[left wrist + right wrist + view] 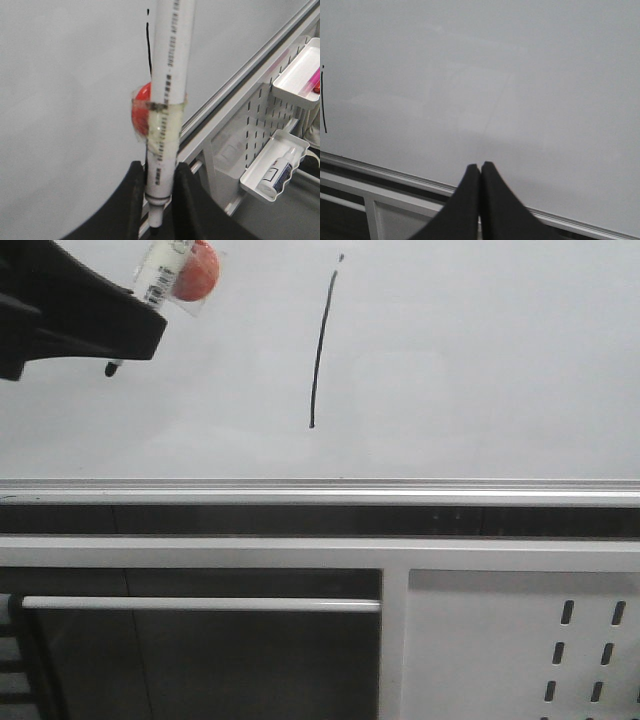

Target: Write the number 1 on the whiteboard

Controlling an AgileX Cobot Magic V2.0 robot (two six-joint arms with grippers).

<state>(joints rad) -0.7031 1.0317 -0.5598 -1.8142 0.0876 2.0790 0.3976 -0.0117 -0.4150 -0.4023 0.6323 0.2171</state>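
Note:
The whiteboard (480,370) fills the upper front view, with a silver rail below it. On it stands the number 1 (321,345), a thin black slightly curved stroke with a small dot above its top; it also shows as the number 1 (148,47) and the number 1 (324,102) at a frame edge. My left gripper (159,172) is shut on a white marker pen (167,95) that has a red ball (141,102) taped to it. In the front view that left gripper (75,325) sits at the upper left, well left of the stroke. My right gripper (480,167) is shut and empty before the board.
Below the rail run a dark gap and a white frame with a horizontal bar (200,604). A white perforated panel (540,650) sits at the lower right. In the left wrist view, white trays (275,165) hang on the panel, one holding a small bottle (280,172).

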